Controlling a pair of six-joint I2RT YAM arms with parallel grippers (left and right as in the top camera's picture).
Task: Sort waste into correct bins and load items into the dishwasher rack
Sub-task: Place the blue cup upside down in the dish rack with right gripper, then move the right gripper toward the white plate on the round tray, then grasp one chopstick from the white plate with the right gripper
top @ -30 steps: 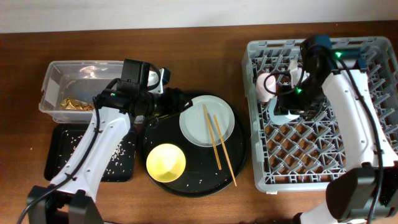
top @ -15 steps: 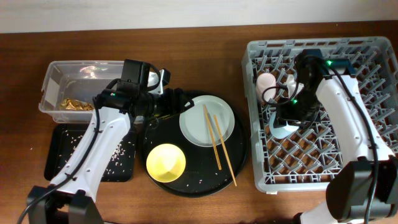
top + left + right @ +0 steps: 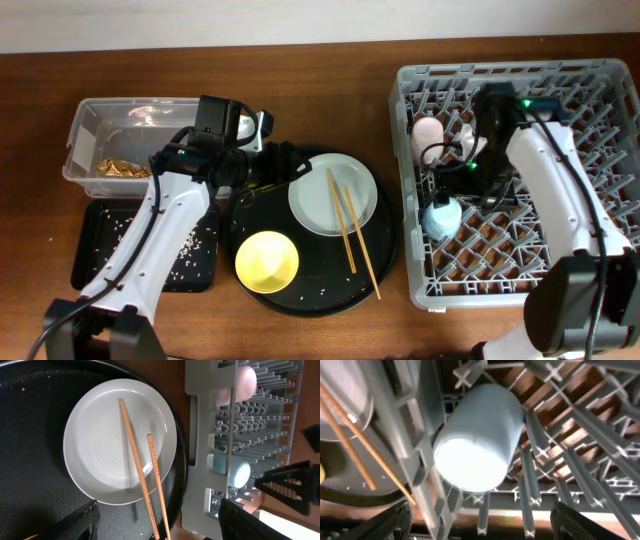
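Just changed: over the last second the blue cup [image 3: 441, 217] has moved lower and leftward inside the dishwasher rack [image 3: 600, 270]. It now stands upside down among the pegs, close to the rack's left wall.
Right gripper [image 3: 485, 519]: fingers spread wide with nothing between them. The cup sits ahead of them, let go.
Left gripper [image 3: 160, 521]: wide apart and empty, hanging over the round black tray [image 3: 300, 292] beside the plate [image 3: 318, 205]. It has not moved in that second.
Pink cup [image 3: 428, 132]: in the rack, further up the same left side.
Left to load: the plate, the chopsticks [image 3: 350, 228] lying across it, and the yellow bowl [image 3: 266, 260], all on the round tray.
Waste: gold-brown wrapper [image 3: 122, 167] in the clear box [image 3: 85, 110]; rice grains [image 3: 190, 240] in the shallow black tray [image 3: 95, 265].
Meaning: both cups look racked. Judging from this, the right arm is free to lift away for the remaining dishes.
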